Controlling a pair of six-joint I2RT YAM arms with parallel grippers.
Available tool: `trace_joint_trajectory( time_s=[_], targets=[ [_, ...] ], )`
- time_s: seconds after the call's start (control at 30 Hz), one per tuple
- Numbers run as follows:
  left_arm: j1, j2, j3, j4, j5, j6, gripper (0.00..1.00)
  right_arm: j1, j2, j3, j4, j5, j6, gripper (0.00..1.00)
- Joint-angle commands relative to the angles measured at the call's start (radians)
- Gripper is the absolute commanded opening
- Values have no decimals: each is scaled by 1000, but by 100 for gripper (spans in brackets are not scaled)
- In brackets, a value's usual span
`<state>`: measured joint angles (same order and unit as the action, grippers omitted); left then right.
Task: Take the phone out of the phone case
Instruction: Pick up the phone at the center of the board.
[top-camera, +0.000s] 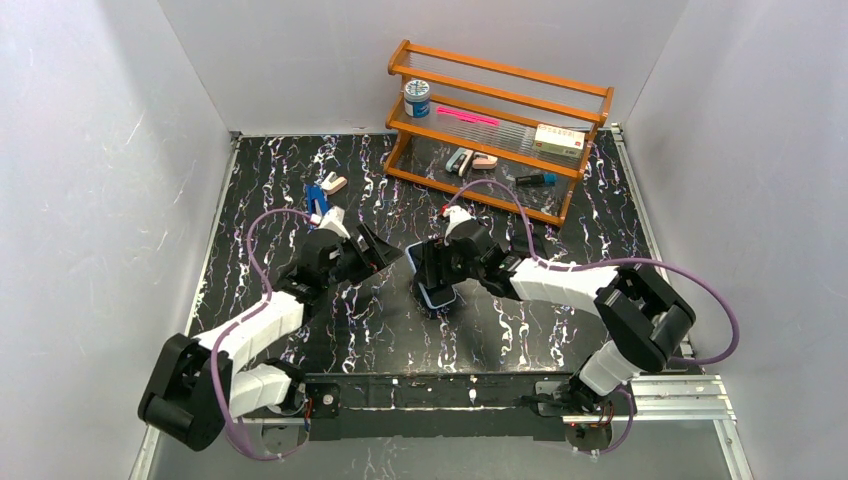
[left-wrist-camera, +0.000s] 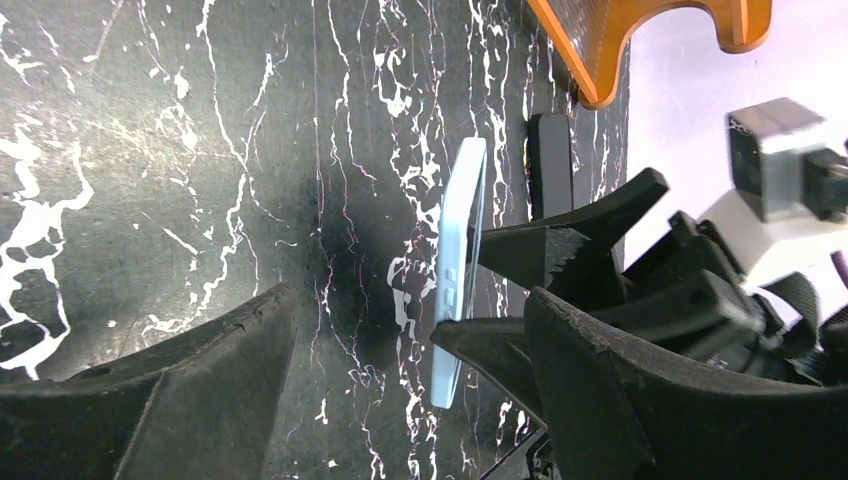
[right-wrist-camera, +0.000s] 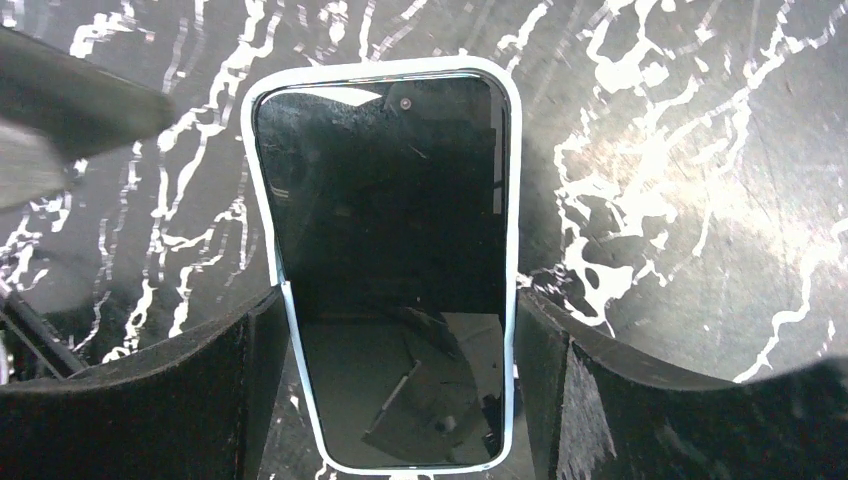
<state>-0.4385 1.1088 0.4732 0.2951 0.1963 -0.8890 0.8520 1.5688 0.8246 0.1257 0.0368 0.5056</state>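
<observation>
a: surroundings, biggest first?
b: white walls close off three sides. black table, veined white. wooden rack stands at the far right edge and carries a blue-lidded tin, a pink pen, a pale box and a marker. small blue and beige bits lie on the table beyond the left arm.

a: anything crowding the work?
b: the rack's near rail sits close behind the right wrist. both arms angle in toward the middle, their grippers near each other.

a: the phone?
b: phone is mid-table, lifted on edge, not lying flat. dark glass screen, camera dot near the top, and it is seated in the phone case. the case is a thin pale blue rim running all round the screen. from the left wrist it shows edge-on, side buttons visible.

a: grippers?
b: right gripper is clamped on the phone case, its fingers pressed to the two long sides at the lower half. left gripper has its jaws spread wide, with the case's edge standing in the gap. no clear contact with either left finger.

a: room to move?
b: open table left of the phone and on the near side toward the arm bases. tighter on the far right by the rack. the upper half of the case stands free of any finger.
</observation>
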Motion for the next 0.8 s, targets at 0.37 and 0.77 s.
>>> trace_joint_trajectory(
  time_s=[0.37, 0.77],
  targets=[
    [-65, 124, 24, 142, 7, -46, 71, -1, -55, -28, 285, -135, -44, 2],
    [-98, 189, 29, 278, 39, -150, 43, -1, -53, -20, 351, -208, -79, 4]
  ],
)
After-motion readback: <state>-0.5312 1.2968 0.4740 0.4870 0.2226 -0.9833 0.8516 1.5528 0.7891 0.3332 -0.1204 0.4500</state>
